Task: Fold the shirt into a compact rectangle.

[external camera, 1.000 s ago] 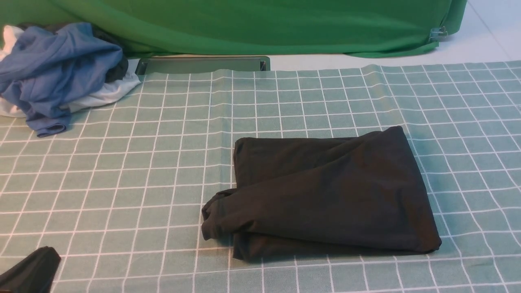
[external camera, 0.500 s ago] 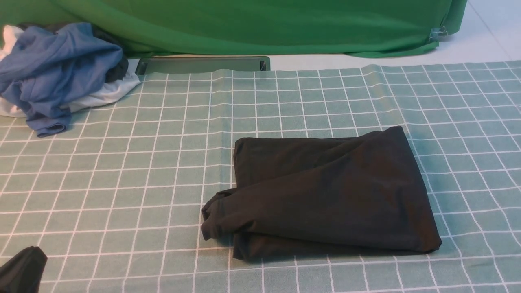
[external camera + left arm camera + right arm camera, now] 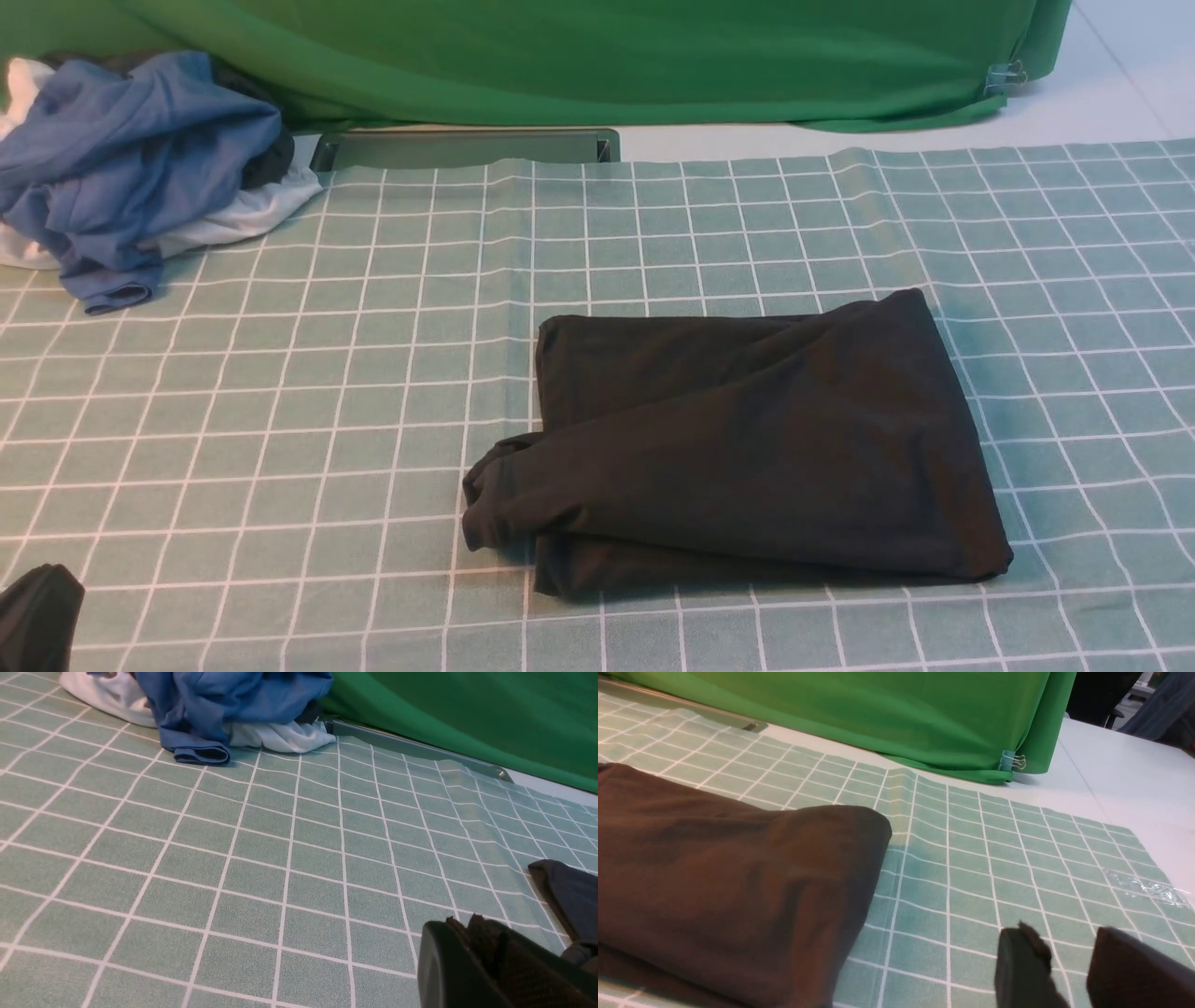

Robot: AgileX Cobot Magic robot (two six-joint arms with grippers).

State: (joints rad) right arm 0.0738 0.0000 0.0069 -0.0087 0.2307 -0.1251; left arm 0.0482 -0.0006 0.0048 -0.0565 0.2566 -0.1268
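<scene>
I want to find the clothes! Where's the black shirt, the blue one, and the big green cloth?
black shirt (image 3: 747, 448), front view, middle of folded top layer.
blue garment (image 3: 131, 149), front view, crumpled middle.
green cloth (image 3: 597, 56), front view, hanging front.

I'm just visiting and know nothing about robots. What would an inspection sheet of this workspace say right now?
Surface: green checked tablecloth, lightly creased, over a white table.
Job's things: black shirt lies folded in a rough rectangle; one bunched corner sticks out on the robot's left.
Clutter: heap of blue and white garments at the far left.
Tools: left tool shut, empty; right tool open, empty, beside the shirt.
Cables: nothing seen.
Surroundings: green backdrop cloth, held by a binder clip.
</scene>
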